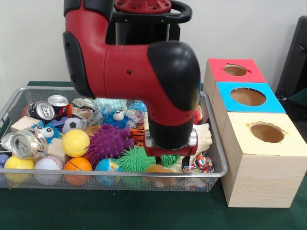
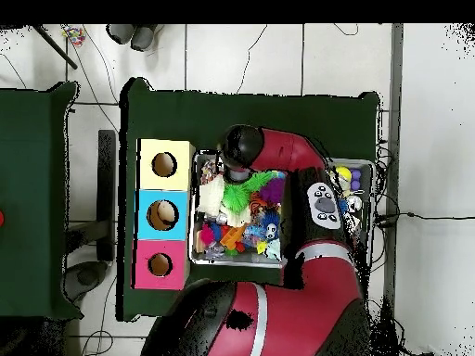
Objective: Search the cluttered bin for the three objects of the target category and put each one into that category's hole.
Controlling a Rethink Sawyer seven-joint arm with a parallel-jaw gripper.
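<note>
Nearest you in the front view, the yellow-topped box point(image 1: 266, 158) stands on the green bench point(image 1: 144, 213), the blue-topped box point(image 1: 247, 98) and red-topped box point(image 1: 235, 70) lined up behind it. At their nine o'clock sits the bin point(image 1: 29, 179), its front row holding a basketball point(image 1: 77, 164) and a green spiky ball point(image 1: 135, 159), a purple spiky ball point(image 1: 109, 142) behind. The arm point(image 1: 144, 72) plunges into the bin's right half; the pincer stands wide open.

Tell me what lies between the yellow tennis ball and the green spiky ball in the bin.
The purple spiky ball lies between the tennis ball and the green spiky ball, as the front view shows.
</note>
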